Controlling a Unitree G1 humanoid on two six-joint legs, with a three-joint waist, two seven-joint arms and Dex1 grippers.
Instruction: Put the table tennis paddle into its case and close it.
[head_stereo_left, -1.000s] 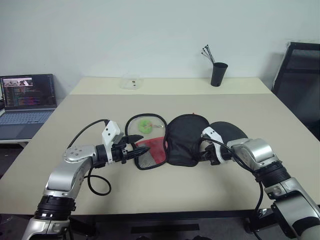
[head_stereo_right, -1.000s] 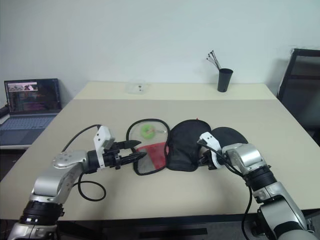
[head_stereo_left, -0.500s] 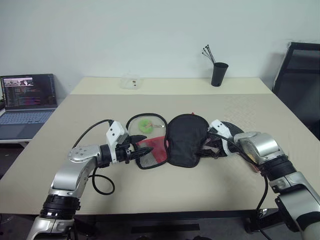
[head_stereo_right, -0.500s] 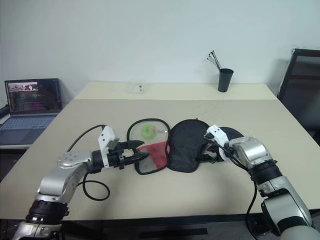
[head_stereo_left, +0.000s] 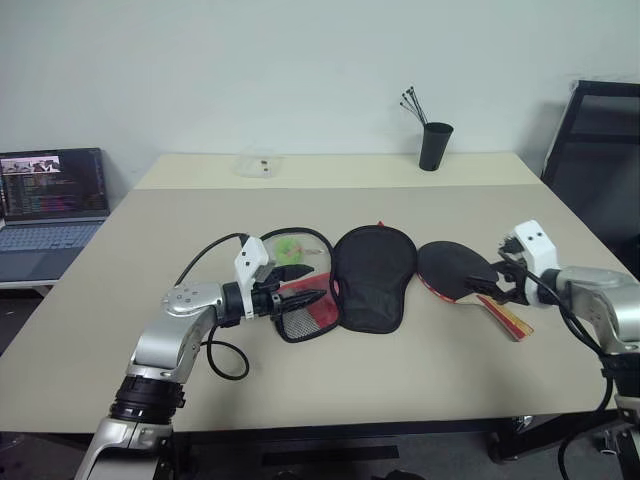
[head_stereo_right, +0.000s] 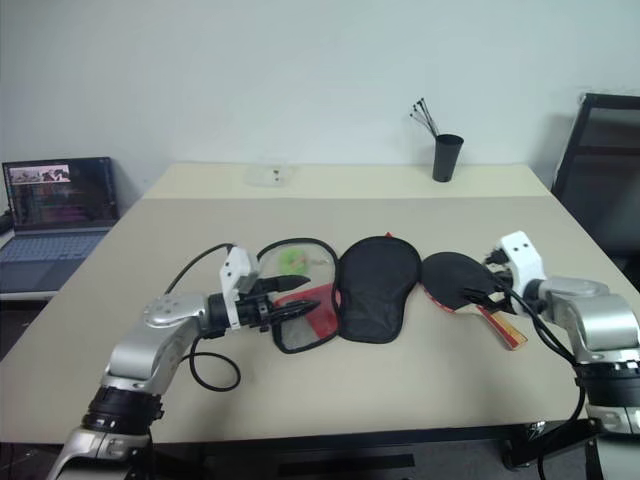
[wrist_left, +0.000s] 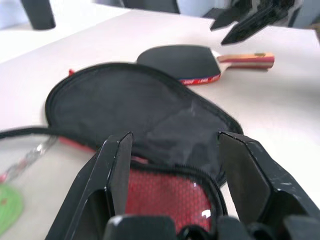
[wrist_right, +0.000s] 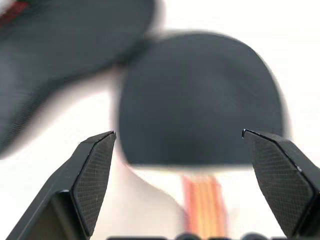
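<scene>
1. Step: pick-up of the table tennis paddle (head_stereo_left: 458, 268) not yet made; it lies flat on the table (head_stereo_left: 330, 370), black face up, just beside the right edge of the case (head_stereo_left: 372, 275), w/ the blade touching it.
2. Right gripper (head_stereo_left: 497, 283) hangs just above the paddle's handle end, jaws spread wide, nothing in them. In the right wrist view both fingers (wrist_right: 95, 170) straddle the blade, w/ the handle running down the middle between them.
3. Left gripper (head_stereo_left: 318, 297) sits at the case's open mesh half (head_stereo_left: 300, 310), jaws part-open. Left wrist view shows red mesh and zip rim lying between the fingers (wrist_left: 117, 170); can't tell if they pinch the rim or just bracket it.
4. Paddle axis: long axis runs diagonally across the table; round head points toward the case and away from the robot, wooden handle (head_stereo_left: 505, 318) trails toward the robot's right, near side.
5. Case lies unzipped, two halves splayed flat: black fabric half toward the paddle, mesh/red half w/ green tag (head_stereo_left: 291, 248) on the robot's left.
6. Next move, as I judge it: lower right gripper onto the handle, close, lift, then swing the head in toward the case. Flat paddle on a flat top means a low grip point; fingers may skid on the handle.
</scene>
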